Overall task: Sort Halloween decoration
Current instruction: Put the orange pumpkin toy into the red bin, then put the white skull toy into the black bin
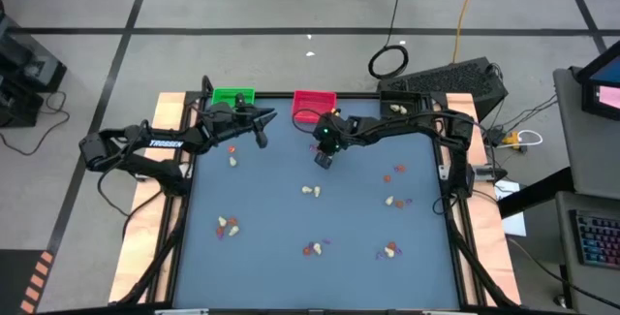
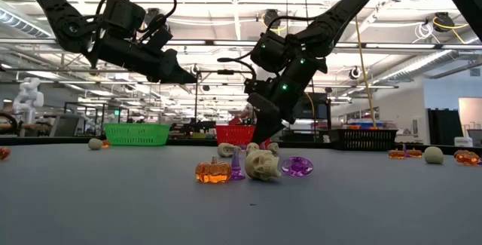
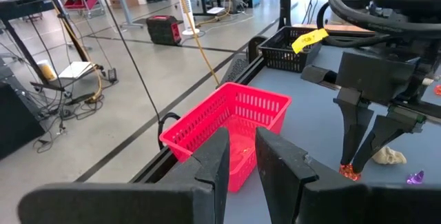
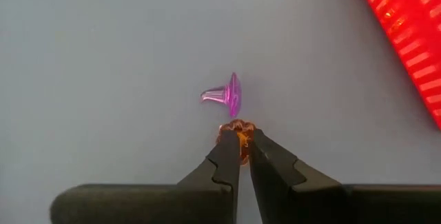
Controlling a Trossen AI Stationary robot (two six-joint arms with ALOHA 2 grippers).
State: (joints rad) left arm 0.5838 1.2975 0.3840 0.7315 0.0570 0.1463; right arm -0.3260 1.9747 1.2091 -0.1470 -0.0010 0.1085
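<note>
My right gripper (image 4: 239, 141) pinches an orange pumpkin (image 4: 236, 136) at the table (image 1: 291, 218), near the red tray (image 1: 313, 105), a purple trinket (image 4: 227, 95) just beside it. My left gripper (image 1: 262, 126) hangs by the green tray (image 1: 232, 96), fingers slightly apart, holding nothing. Other trinkets (image 1: 228, 225) lie scattered over the table.

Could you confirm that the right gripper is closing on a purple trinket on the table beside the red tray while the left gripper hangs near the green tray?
Not quite: the right gripper is closing on an orange trinket, as the right wrist view shows; the purple trinket lies just beyond its fingertips, untouched. The rest holds: it works beside the red tray, and the left gripper hangs near the green tray.
</note>
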